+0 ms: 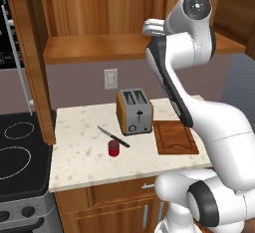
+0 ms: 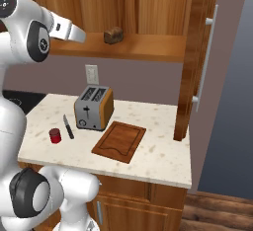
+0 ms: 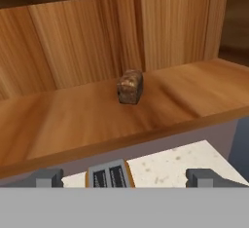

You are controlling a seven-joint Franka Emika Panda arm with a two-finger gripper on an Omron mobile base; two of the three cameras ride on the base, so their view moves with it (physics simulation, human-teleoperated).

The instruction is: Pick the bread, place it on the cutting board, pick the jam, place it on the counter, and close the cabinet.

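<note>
In the hand view we look along our gripper [image 3: 124, 177], its fingertips [image 3: 48, 177] spread as wide as they go with nothing between them, straight at the bread [image 3: 130, 86] sitting on the cabinet's [image 3: 73, 47] open shelf, well back from the shelf's front edge and apart from us. The right base view shows the same bread [image 2: 113, 35] on that shelf above the toaster [image 2: 94, 107]; in the left base view our own arm covers that stretch of shelf.

Both base views give us the counter [image 1: 79, 152]. The jam [image 1: 114, 148] stands toward its front edge, just beside the handle of a knife [image 1: 113, 137] that lies in front of the toaster. The cutting board [image 2: 119, 140] lies flat and bare beside the toaster. The right base view also shows the cabinet door [image 2: 197, 52] standing open at the worktop's right end.
</note>
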